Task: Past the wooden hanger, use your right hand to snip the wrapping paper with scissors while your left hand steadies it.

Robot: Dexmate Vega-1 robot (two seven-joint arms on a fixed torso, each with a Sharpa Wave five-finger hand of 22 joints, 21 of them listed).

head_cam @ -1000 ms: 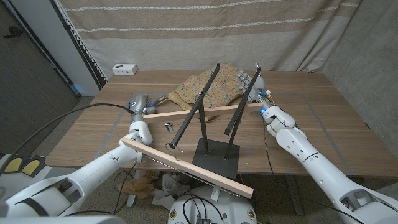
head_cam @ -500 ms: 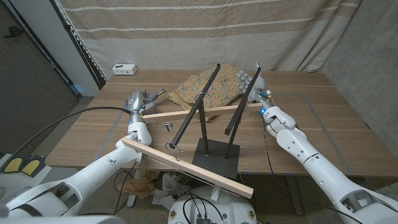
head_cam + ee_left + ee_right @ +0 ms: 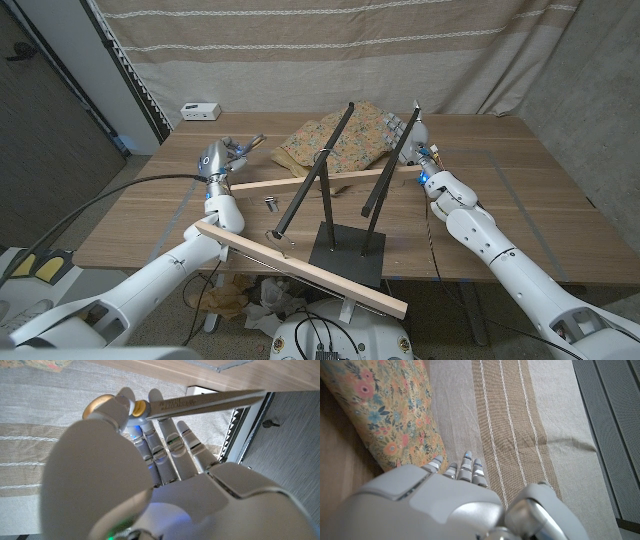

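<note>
Left hand grips the scissors, blades running long past its fingertips, though I'd want them in the right. Beyond the wooden hanger, the floral wrapping paper lies bunched up. My right hand is at its right edge, nearer; it's open. Black stand blocks the middle.

We have two white arms built from smooth, rounded shell segments with dark seams at the joints. The left robot hand and the right robot hand have silver-grey fingers with dark bands. A blue light glows at the right wrist, with thin coloured wires beside it. A black cable runs along the left arm.
</note>
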